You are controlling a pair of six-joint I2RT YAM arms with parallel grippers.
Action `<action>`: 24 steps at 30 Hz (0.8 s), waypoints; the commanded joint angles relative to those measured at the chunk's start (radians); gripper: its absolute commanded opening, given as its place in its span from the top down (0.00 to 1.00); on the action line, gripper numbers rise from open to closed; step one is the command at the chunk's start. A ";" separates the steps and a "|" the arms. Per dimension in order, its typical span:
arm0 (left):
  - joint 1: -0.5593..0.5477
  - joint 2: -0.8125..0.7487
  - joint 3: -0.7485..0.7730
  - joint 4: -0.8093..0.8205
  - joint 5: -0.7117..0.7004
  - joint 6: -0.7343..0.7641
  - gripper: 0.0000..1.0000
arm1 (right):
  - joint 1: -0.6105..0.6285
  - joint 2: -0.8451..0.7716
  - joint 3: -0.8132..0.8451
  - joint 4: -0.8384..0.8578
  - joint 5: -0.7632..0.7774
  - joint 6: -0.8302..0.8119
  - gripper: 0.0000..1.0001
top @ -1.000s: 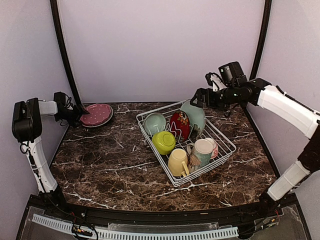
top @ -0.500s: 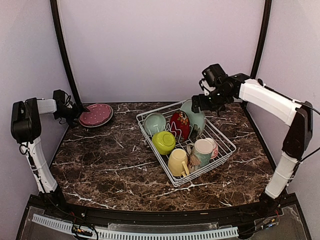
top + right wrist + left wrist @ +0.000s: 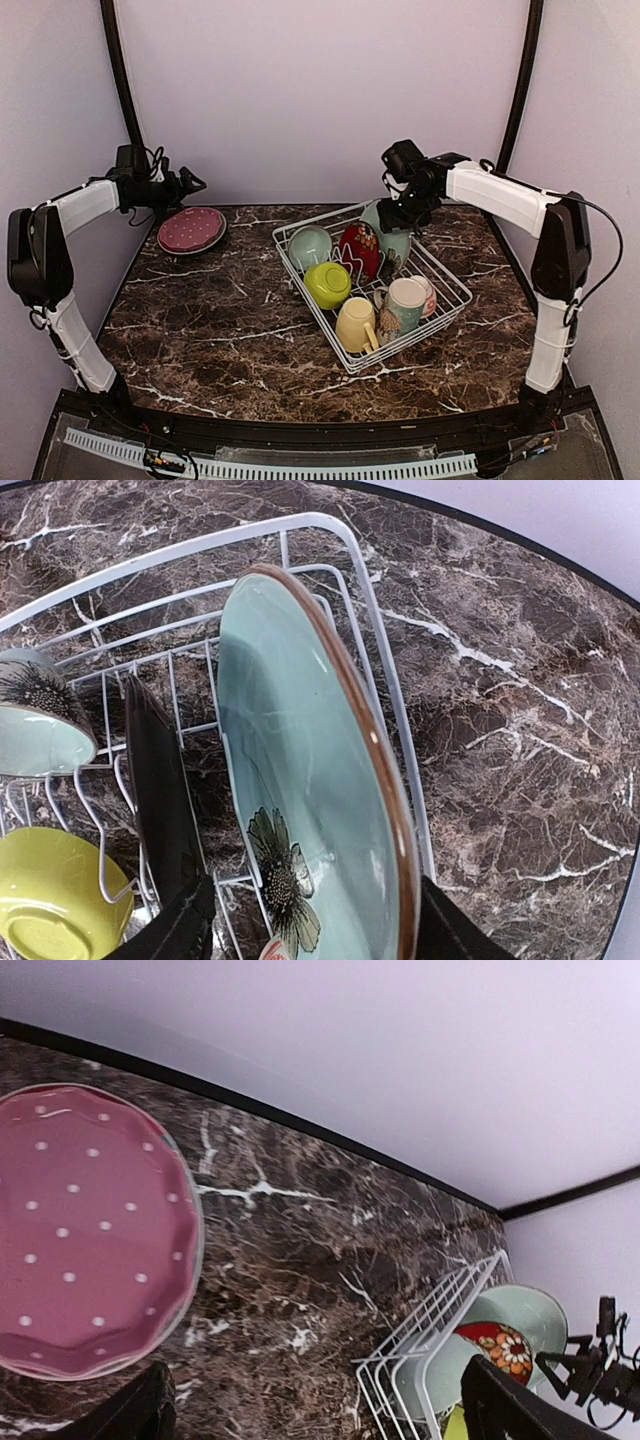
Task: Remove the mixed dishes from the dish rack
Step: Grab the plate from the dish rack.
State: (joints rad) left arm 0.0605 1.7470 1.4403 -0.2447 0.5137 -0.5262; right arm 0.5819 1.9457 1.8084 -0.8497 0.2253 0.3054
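Observation:
The white wire dish rack (image 3: 440, 320) stands right of centre and holds a pale green plate (image 3: 390, 232), a red patterned dish (image 3: 358, 250), a teal bowl (image 3: 310, 246), a lime bowl (image 3: 327, 284), a yellow mug (image 3: 356, 323) and a cream patterned mug (image 3: 404, 304). My right gripper (image 3: 400, 215) is partly open just above the pale green plate (image 3: 300, 780). Its jaws stand either side of the plate's brown rim and are closing. A dark plate (image 3: 160, 780) stands beside it. The pink dotted plate (image 3: 192, 229) lies at the far left. My left gripper (image 3: 190, 183) is open and empty above it.
The pink plate (image 3: 80, 1230) lies close to the back wall and the left black frame post. The rack's back corner (image 3: 440, 1350) shows in the left wrist view. The lime bowl (image 3: 50, 900) and teal bowl (image 3: 40, 720) sit left of the dark plate.
My left gripper has lifted off the pink plate's edge and moved up and right. My right gripper has moved left and down onto the pale green plate's top.

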 commanded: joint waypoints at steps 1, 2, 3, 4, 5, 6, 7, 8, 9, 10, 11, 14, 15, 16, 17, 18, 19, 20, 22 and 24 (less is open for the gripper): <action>-0.116 -0.043 -0.020 0.014 0.024 0.089 0.01 | -0.003 0.035 0.027 0.056 -0.016 -0.023 0.41; -0.142 -0.047 -0.017 0.015 0.023 0.099 0.01 | -0.004 0.039 0.024 0.065 -0.014 -0.024 0.43; -0.153 -0.049 -0.017 0.015 0.023 0.113 0.01 | -0.006 0.043 0.024 0.068 -0.015 -0.023 0.46; -0.174 -0.053 -0.018 0.018 0.027 0.116 0.01 | -0.010 0.045 0.022 0.073 -0.021 -0.023 0.49; -0.183 -0.055 -0.018 0.021 0.030 0.122 0.01 | -0.013 0.047 0.018 0.078 -0.031 -0.022 0.52; -0.200 -0.057 -0.018 0.027 0.041 0.124 0.01 | -0.015 0.048 0.013 0.088 -0.050 -0.024 0.54; -0.208 -0.058 -0.017 0.033 0.047 0.128 0.01 | -0.018 0.046 0.004 0.097 -0.063 -0.029 0.56; -0.221 -0.059 -0.020 0.037 0.058 0.129 0.01 | -0.020 0.042 -0.008 0.109 -0.071 -0.033 0.58; -0.226 -0.059 -0.023 0.044 0.062 0.129 0.01 | -0.021 0.037 -0.016 0.118 -0.075 -0.035 0.61; -0.235 -0.058 -0.024 0.048 0.067 0.129 0.01 | -0.021 0.033 -0.021 0.124 -0.078 -0.036 0.64; -0.237 -0.056 -0.025 0.050 0.067 0.129 0.01 | -0.021 0.029 -0.024 0.127 -0.081 -0.038 0.67; -0.244 -0.050 -0.026 0.050 0.068 0.129 0.01 | -0.021 0.015 -0.025 0.126 -0.088 -0.045 0.74; -0.243 -0.048 -0.026 0.049 0.068 0.130 0.01 | -0.021 0.008 -0.024 0.124 -0.087 -0.047 0.76; -0.243 -0.046 -0.026 0.048 0.068 0.130 0.01 | -0.019 0.004 -0.021 0.119 -0.088 -0.048 0.76; -0.244 -0.044 -0.026 0.048 0.068 0.130 0.01 | -0.020 -0.001 -0.017 0.115 -0.092 -0.050 0.76; -0.244 -0.039 -0.026 0.048 0.070 0.130 0.01 | -0.018 -0.005 -0.010 0.108 -0.096 -0.052 0.77; -0.244 -0.035 -0.026 0.047 0.071 0.130 0.01 | -0.016 -0.009 -0.001 0.102 -0.102 -0.052 0.78; -0.244 -0.029 -0.026 0.047 0.072 0.130 0.01 | -0.015 -0.012 0.009 0.095 -0.104 -0.052 0.80; -0.244 -0.019 -0.023 0.044 0.070 0.132 0.01 | -0.012 -0.017 0.025 0.083 -0.104 -0.053 0.86; -0.243 -0.012 -0.022 0.040 0.066 0.137 0.01 | -0.009 -0.024 0.036 0.071 -0.097 -0.056 0.92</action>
State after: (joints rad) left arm -0.1799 1.7351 1.4315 -0.2073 0.5659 -0.4175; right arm 0.5541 1.9724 1.7985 -0.7956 0.1692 0.2352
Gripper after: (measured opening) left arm 0.990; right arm 0.129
